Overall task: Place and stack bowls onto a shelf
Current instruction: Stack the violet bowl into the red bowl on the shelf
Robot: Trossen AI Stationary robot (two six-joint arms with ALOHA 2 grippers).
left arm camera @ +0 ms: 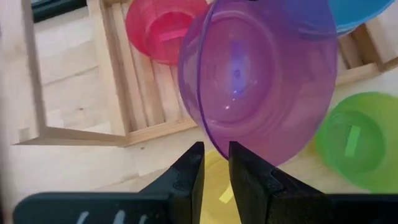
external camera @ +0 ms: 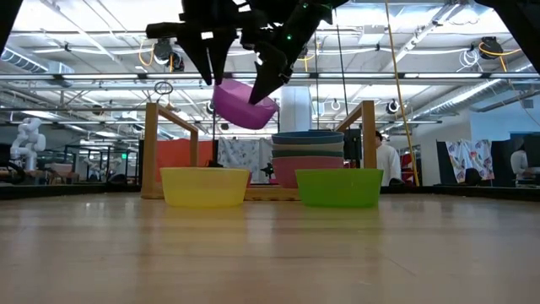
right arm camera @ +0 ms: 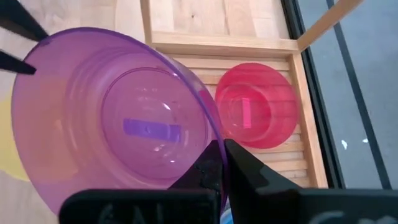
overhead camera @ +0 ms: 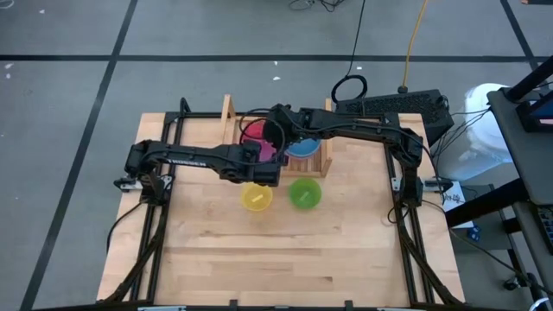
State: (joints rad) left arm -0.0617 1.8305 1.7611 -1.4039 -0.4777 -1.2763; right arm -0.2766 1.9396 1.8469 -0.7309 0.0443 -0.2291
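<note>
Purple bowl (external camera: 244,103): hanging tilted in the air above the table, upper middle of the low view, held up over the front of the shelf; only the right gripper holds its rim.
Left gripper (left arm camera: 216,163): fingers nearly together, at the near edge of the purple bowl (left arm camera: 261,81) but not pinching it.
Right gripper (right arm camera: 221,158): fingers pressed tight on the opposite rim of the purple bowl (right arm camera: 124,124), wall of the bowl caught between them.
Shelf (overhead camera: 227,108): light wood rack at the upper middle of the high view, slatted base between two upright boards.
Pink bowl (right arm camera: 256,106): sitting upright on the shelf slats, in the half on the left of the high view.
Stack of bowls (external camera: 308,156): on the other half of the shelf, blue one on top, behind the light green bowl in the low view.
Yellow bowl (overhead camera: 256,196): on the table, just in front of the shelf, centre of the high view.
Light green bowl (overhead camera: 304,193): on the table, just beside the yellow one, to its right in the high view, not touching.
Person (external camera: 387,160): standing in the room far behind the table, right of centre in the low view.
</note>
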